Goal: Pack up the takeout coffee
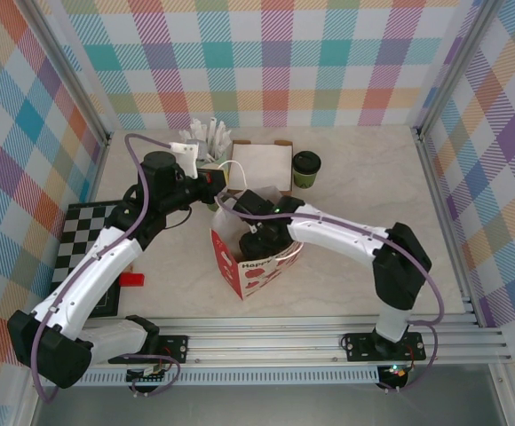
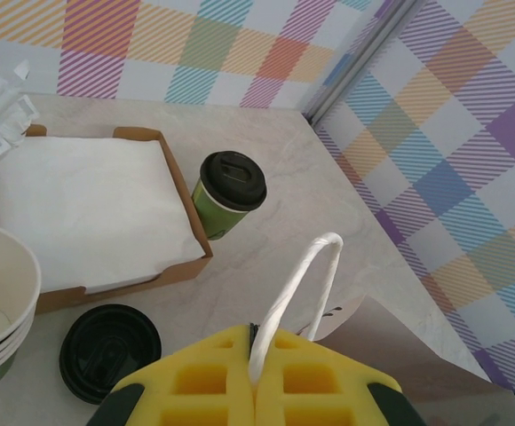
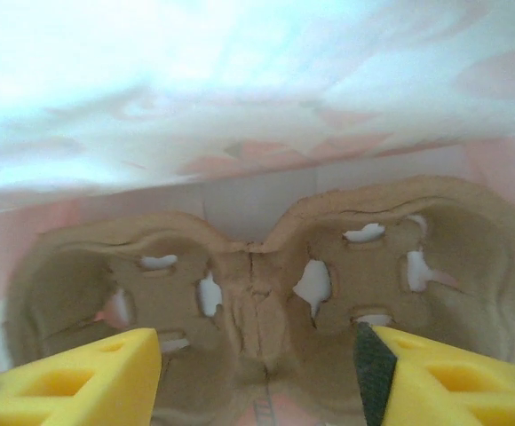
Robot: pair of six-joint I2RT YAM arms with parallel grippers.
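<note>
Yellow fingers of the left gripper fill the bottom of the left wrist view, pressed together on the white bag handle, which loops up and away from them. Beside the handle shows a grey-brown edge of the paper bag. Beyond, on the pale desk, the takeout coffee stands upright with its black lid on, just beside the right wall of a cardboard tray that holds white napkins. A loose black lid lies flat in front of the tray, and a stack of lidless cups stands at the left edge.

From the right wrist, the right gripper has its fingers well apart with nothing between them. Just past them sits a moulded pulp cup carrier, its two hollows unfilled, enclosed by the pale pinkish inner walls of the bag.

From above, the bag stands near the middle of the desk, white with red hearts on its side. The right gripper reaches down into its open mouth, while the left gripper sits at its far left corner. The coffee stands outside the bag, behind it, next to the tray. This view also takes in a checkerboard mat at the left, which neither wrist camera catches.
</note>
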